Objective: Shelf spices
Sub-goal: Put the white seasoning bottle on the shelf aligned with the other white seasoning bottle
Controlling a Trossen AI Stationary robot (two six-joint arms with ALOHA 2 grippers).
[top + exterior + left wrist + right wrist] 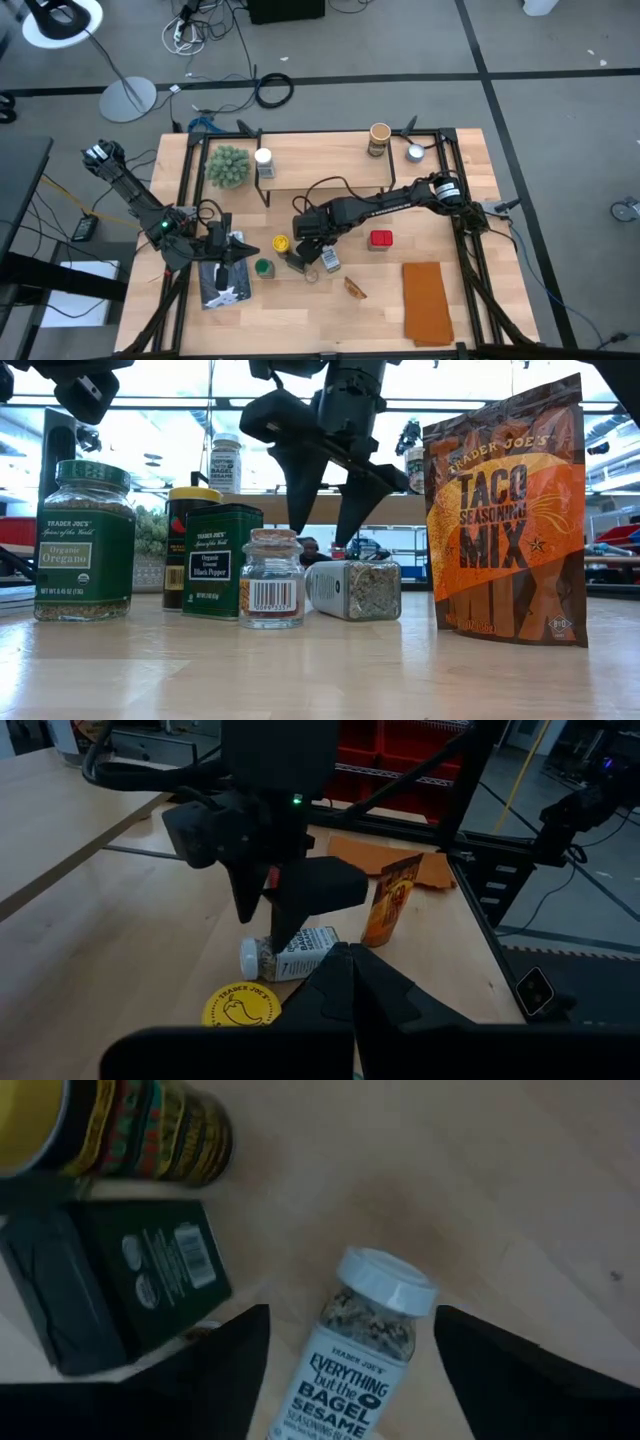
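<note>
two spread fingers of the right gripper (pixel 350 1370) hang over the small white-lidded glass bagel seasoning jar (pixel 365 1335), lying mid-frame. it looks light, hard and slippery, so pinch its round middle.

A: Where do the cameras sit?
B: One hangs overhead, facing straight down on the whole worktop (pixel 300 300). One sits at worktop level, close to the jars, facing the room.
A: And the wrists?
B: Each looks past its own fingers. Both, with the low one, share the lying bagel seasoning jar (pixel 368 1342)
</note>
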